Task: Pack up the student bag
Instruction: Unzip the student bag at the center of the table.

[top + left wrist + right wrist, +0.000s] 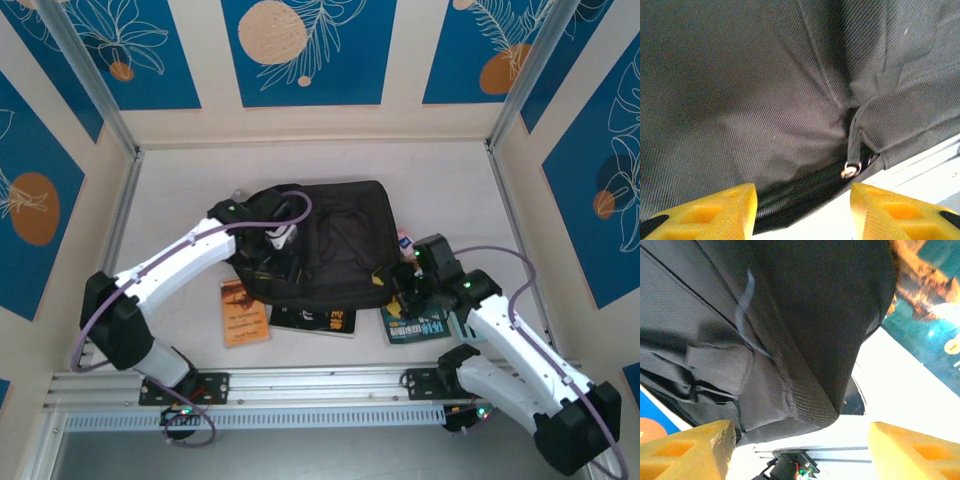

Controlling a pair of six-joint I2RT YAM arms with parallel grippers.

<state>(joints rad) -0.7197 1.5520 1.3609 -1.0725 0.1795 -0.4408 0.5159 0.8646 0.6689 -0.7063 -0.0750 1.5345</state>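
From above, the student bag is lying mid-table, long axis left to right, the left arm reaching over its left end and the right arm sitting at its near right corner. In the left wrist view, the left jaws are standing half open and empty, fabric just ahead. In the right wrist view, the right jaws are gaping wide and empty, the bag's corner just beyond.

Table: white, flat top. Lying directly on it:
- Black backpack, soft fabric, lying flat at the centre.
- Orange book, cover up, by the backpack's near left corner.
- Dark book with yellow lettering, its far edge hidden under the backpack's near edge.
- Teal book, by the near right corner.
- Small white-and-red item, just beside the backpack's right side; kind unclear.
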